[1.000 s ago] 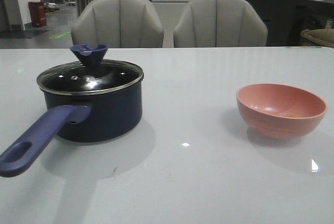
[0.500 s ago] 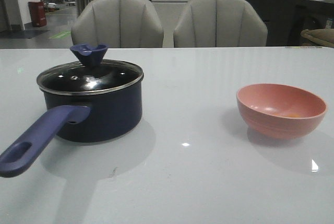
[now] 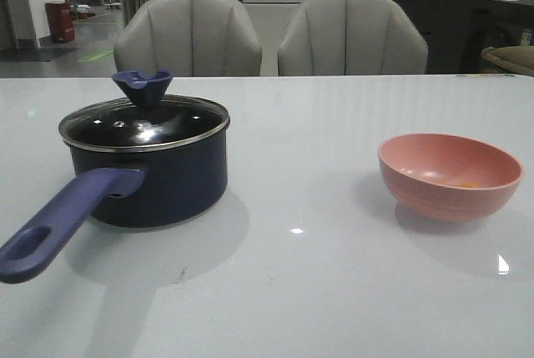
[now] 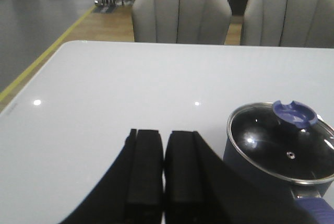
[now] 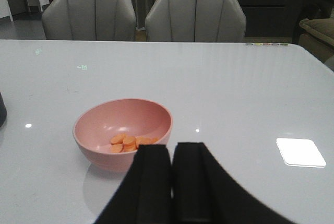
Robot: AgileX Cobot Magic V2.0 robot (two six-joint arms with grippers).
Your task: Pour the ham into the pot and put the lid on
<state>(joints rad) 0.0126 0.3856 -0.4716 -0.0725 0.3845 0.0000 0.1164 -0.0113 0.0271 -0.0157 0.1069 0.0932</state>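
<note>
lid (image 3: pixel 143 120) on pot (image 3: pixel 150 176), ham (image 5: pixel 128 142) in pink bowl (image 5: pixel 123 131), no legible writing

nothing visibly differs across the front views: the lid (image 3: pixel 143 121) sits on the pot (image 3: pixel 148 176) exactly as a second ago, and the pink bowl (image 3: pixel 450 175) (ham (image 3: pixel 464 183) inside) shows no shift either.

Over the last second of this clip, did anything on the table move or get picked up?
Nothing visibly changed. The lid still sits on the pot, the ham is still in the pink bowl, and neither arm has entered the front view.
</note>
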